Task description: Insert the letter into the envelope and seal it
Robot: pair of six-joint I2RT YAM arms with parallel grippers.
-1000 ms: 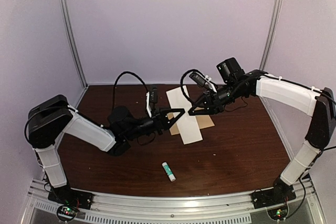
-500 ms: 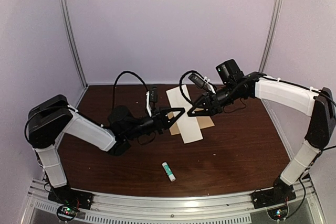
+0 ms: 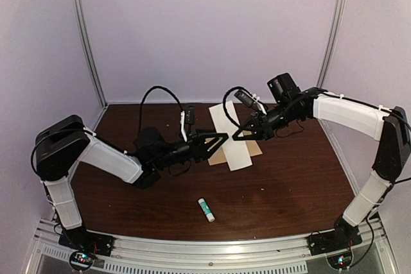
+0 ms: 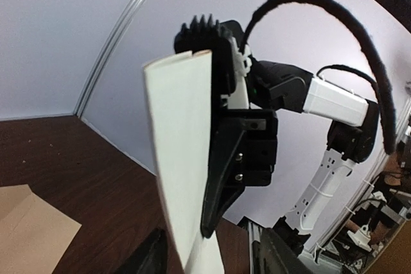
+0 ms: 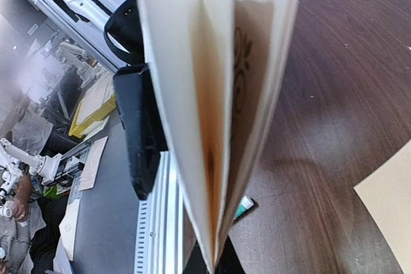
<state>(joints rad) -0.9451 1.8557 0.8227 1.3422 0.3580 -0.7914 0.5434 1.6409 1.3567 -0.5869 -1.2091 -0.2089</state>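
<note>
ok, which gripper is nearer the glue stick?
Left, narrowly. Both are at the letter, beyond the glue stick. The left gripper is almost straight beyond it, and the right gripper is further to the right.

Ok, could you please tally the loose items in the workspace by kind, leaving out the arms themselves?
letter: 1
envelope: 1
glue stick: 1
Total: 3
</note>
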